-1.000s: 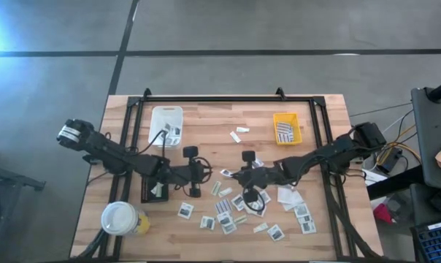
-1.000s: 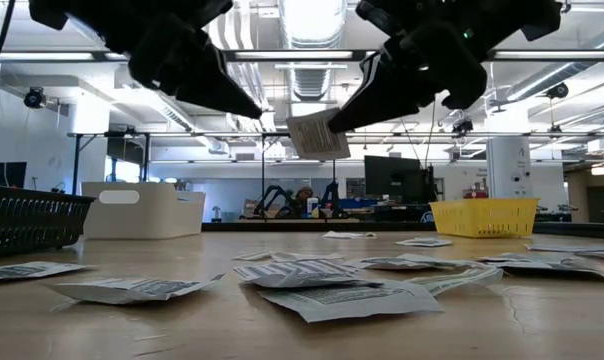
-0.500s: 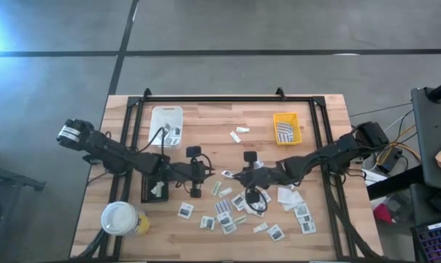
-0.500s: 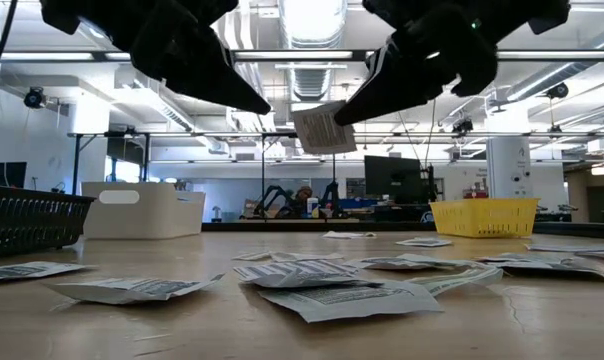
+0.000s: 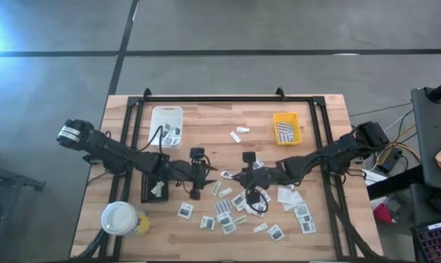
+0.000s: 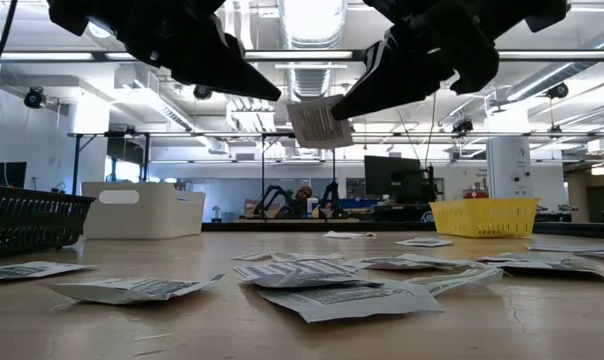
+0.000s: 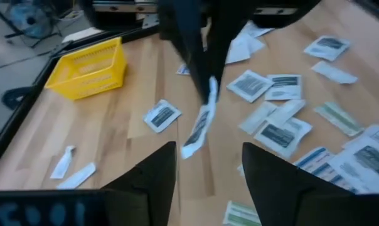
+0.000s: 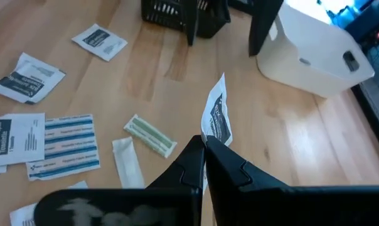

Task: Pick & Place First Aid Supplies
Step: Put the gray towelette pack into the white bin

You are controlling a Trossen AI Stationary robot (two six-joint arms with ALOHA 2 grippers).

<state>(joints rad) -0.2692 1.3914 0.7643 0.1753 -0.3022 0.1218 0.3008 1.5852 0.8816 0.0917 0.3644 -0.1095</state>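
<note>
We see a small white packet [image 8: 216, 117] with a dark printed patch held upright above the middle of the desk [image 5: 206, 124], pinched at its right edge by the right gripper [image 8: 204, 148], whose jaws are clenched on it. The left gripper [image 7: 205, 164] faces it from close by with its jaws spread apart and touching nothing. Below, many more flat white packets [image 5: 228, 217] and striped strips lie scattered on the wood.

Further out, a white tray [image 5: 166, 124] holds a few packets, a yellow tray [image 5: 286, 128] holds several, and a black tray [image 5: 153, 191] holds at least one. A white-topped yellow cup [image 5: 121, 218] stands near the desk's corner.

The low view shows the packet hanging clear of the desk; only the high view shows inside the trays.
</note>
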